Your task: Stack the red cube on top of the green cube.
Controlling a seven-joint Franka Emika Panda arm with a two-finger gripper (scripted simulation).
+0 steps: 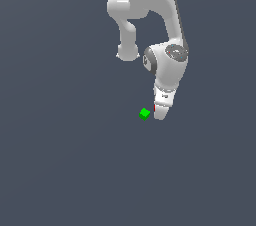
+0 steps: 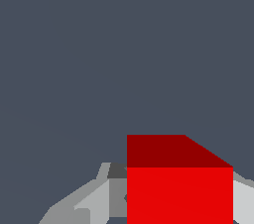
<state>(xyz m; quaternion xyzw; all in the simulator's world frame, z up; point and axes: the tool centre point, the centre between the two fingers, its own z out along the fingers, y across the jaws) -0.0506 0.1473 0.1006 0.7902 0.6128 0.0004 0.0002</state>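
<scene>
The red cube (image 2: pixel 179 188) fills the space between my gripper's (image 2: pixel 178 208) two grey fingers (image 2: pixel 99 200) in the wrist view, and the pads press against its sides. In the exterior view only a thin red sliver of that cube (image 1: pixel 154 106) shows beside the white gripper (image 1: pixel 160 114), which points down at the floor. The green cube (image 1: pixel 144 114) rests on the grey surface just to the exterior view's left of the gripper, a small gap apart. It is out of the wrist view.
The white arm (image 1: pixel 167 55) reaches down from the top of the exterior view. A plain dark grey floor (image 1: pixel 60 160) lies all around.
</scene>
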